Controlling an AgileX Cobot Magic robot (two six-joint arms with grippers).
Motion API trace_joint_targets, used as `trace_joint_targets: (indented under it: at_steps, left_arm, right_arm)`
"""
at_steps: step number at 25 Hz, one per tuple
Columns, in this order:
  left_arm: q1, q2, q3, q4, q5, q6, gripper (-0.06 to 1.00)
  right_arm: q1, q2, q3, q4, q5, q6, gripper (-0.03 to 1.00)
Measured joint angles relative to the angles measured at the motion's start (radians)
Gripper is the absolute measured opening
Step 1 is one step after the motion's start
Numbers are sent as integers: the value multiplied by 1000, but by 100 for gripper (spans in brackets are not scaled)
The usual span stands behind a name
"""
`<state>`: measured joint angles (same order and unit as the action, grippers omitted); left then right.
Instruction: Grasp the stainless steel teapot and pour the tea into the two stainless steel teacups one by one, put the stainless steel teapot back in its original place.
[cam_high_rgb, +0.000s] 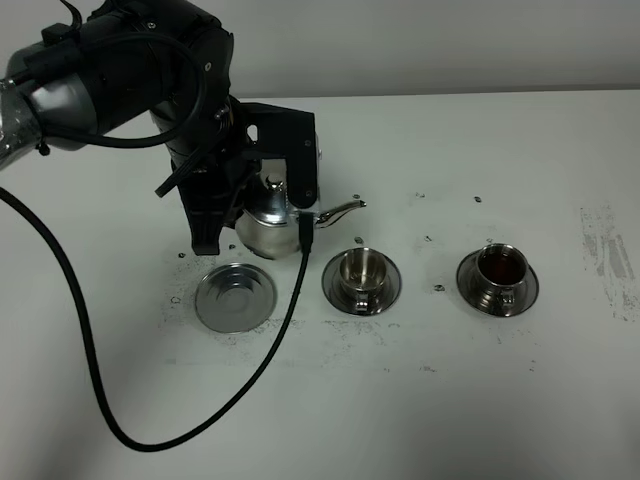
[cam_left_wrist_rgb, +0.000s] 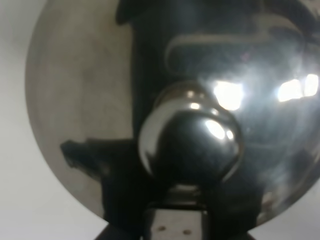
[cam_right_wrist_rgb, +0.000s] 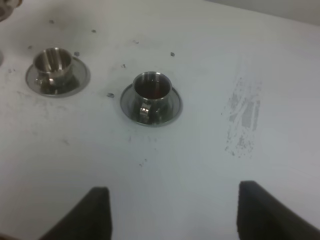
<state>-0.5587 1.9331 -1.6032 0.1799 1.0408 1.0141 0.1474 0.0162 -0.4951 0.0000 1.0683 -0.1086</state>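
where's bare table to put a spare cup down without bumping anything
Most room: the near strip of table in front of both cups, right of the cable. Also beyond the right cup, and behind the cups. The gap between it and the middle cup is narrower. Crowded: the left, where left arm, teapot, empty saucer and cable bunch.

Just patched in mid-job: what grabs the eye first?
The bulky black left arm looms over the stainless steel teapot, its spout aimed toward the middle teacup. The right teacup holds dark tea; a bare saucer lies left of the cups.
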Motion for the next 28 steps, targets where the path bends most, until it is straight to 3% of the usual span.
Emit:
trace_joint_targets:
  at_steps: [10,18,28]
  left_arm:
    - [0,58,0,174,-63,-17,17]
    - [-8,73,0,216,-115,-18,17]
    - [-20,105,3,221,-152,121,17]
  right_arm:
    - [0,0,0,0,0,0,52]
    - [0,0,0,0,0,0,52]
    - [0,0,0,0,0,0,52]
